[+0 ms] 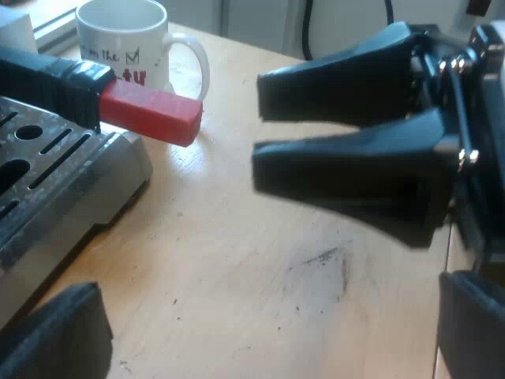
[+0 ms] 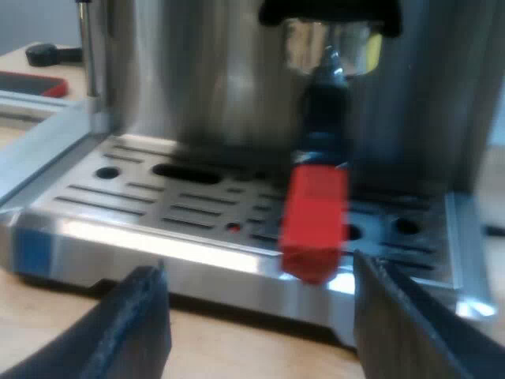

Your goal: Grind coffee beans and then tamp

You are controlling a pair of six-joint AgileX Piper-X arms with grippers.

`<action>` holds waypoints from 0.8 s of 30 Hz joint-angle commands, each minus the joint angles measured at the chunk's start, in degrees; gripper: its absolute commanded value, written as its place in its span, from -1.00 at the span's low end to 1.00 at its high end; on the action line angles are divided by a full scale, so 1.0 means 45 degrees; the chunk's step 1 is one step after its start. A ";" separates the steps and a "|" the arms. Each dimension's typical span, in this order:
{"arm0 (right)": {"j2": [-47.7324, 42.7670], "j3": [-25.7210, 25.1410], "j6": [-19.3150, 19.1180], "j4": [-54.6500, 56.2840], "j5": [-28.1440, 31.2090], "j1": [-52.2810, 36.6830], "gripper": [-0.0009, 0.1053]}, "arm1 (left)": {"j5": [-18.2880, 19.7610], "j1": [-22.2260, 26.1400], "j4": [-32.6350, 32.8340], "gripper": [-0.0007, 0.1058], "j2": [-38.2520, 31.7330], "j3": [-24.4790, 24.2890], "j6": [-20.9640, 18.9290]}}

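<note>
The holder is locked into the espresso machine's (image 2: pixel 205 71) front, its dark handle (image 2: pixel 323 118) reaching out over the drip tray (image 2: pixel 158 205) and ending in red (image 2: pixel 314 229). My right gripper (image 2: pixel 260 332) is open just short of the red end, one finger to each side of it, touching nothing. From the left wrist, the red end (image 1: pixel 150 114) juts past the drip tray (image 1: pixel 71 170), and the right gripper (image 1: pixel 259 130) faces it with a gap between. My left gripper (image 1: pixel 260 347) is open above the wooden table (image 1: pixel 237 260), holding nothing.
A white mug (image 1: pixel 126 39) with lettering stands on the table just beyond the red end. Dark specks mark the wood (image 1: pixel 323 264) under the right gripper. A flat red-edged thing (image 2: pixel 31 83) and a small dark object (image 2: pixel 47 54) lie beside the machine.
</note>
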 commanded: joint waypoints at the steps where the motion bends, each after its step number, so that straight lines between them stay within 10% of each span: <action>1: -0.0823 -0.0198 -0.0012 0.1080 0.0288 -0.0002 0.06 | 0.0191 -0.0059 -0.0218 0.62 -0.0070 -0.0054 -0.0166; 9: -0.1469 -0.1960 0.0152 0.4401 -0.0176 -0.0092 0.06 | 0.0191 -0.0059 -0.0523 0.62 -0.0070 -0.0054 -0.0142; 18: -0.1469 -0.3609 0.2555 0.7919 -0.2359 -0.1450 0.06 | -0.0236 -0.0059 -0.1308 0.62 -0.0070 -0.0054 -0.0112; 24: -0.1426 -0.5680 0.4048 1.2736 -0.6580 -0.4292 0.06 | -0.0234 -0.0059 -0.1403 0.62 -0.0070 -0.0054 -0.0112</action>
